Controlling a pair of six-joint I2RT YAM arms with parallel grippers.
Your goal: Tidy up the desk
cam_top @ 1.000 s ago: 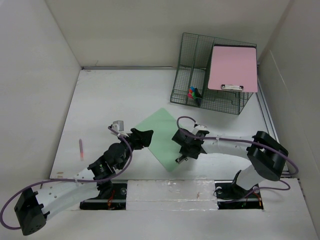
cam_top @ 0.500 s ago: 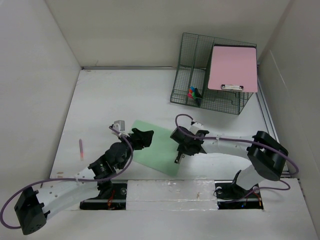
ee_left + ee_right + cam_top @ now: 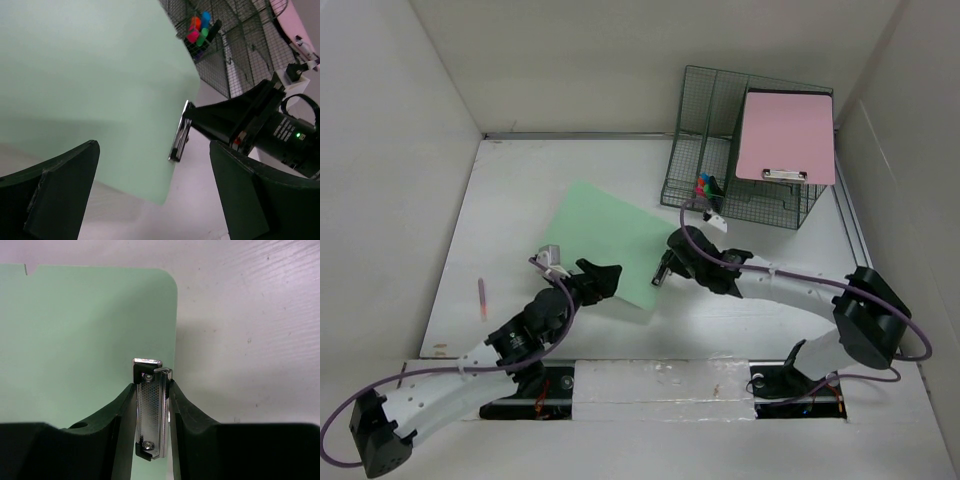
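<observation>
White and matte, the desk point(image 3: 520, 200) is a wide flat top that spreads out ahead of the two arm bases and is closed in by plain white walls point(image 3: 410, 130) on the left, the far side and the right. It bears a few small marks and scuffs in the right wrist view.

On its far right corner stands a dark green wire rack point(image 3: 720, 120). A pink clipboard point(image 3: 787, 135) leans in the rack's right part and coloured markers point(image 3: 706, 186) sit in a compartment to the left of it. A pink pen point(image 3: 481, 297) lies alone near the left wall.

A green clipboard point(image 3: 605, 240) is over the middle of the desk, tilted. In the left wrist view its near edge stands clear of the surface, with a shadow under it.

The right gripper point(image 3: 151, 390) has its jaws drawn in narrow on the metal clip point(image 3: 150, 410) at the clipboard's right edge, one finger on each side of the clip, so it has hold of the board there.

The left gripper point(image 3: 605, 277) is spread wide and holds nothing. Its fingers point(image 3: 65, 190) frame the near edge of the green clipboard without touching it, just beside the corner below the clip.
</observation>
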